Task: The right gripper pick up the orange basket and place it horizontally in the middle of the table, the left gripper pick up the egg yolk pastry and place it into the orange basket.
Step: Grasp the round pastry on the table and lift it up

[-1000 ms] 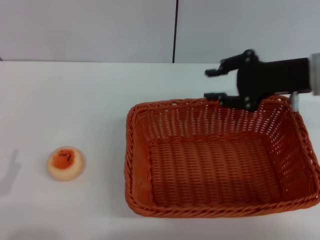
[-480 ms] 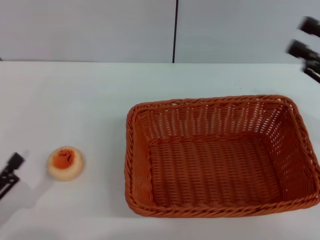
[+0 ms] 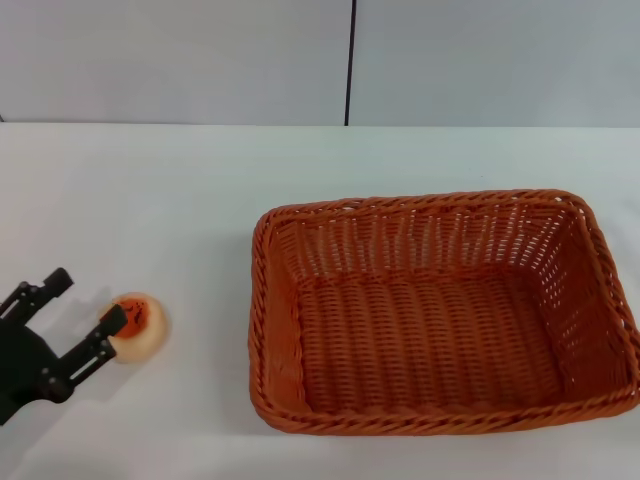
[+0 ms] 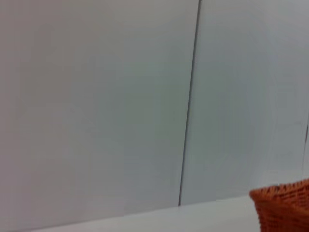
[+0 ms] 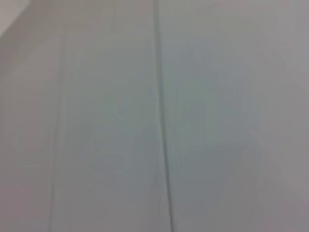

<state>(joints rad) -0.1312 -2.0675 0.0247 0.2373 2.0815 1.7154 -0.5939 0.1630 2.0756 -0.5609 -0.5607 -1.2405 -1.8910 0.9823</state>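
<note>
Large orange-brown woven wicker basket (image 3: pixel 440 310): set flat on white table (image 3: pixel 180 190) | small round cream egg yolk pastry (image 3: pixel 138 327): well left of basket | black left gripper (image 3: pixel 78 312): fingers apart beside pastry, reaching | next: likely straddle, close | right gripper: unseen.

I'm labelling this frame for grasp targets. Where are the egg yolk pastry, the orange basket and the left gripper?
egg yolk pastry (image 3: pixel 142 329), head view, on its cream top.
orange basket (image 3: pixel 262 300), head view, on its left braided rim.
left gripper (image 3: pixel 87 301), head view, midway between its open fingertips.
</note>
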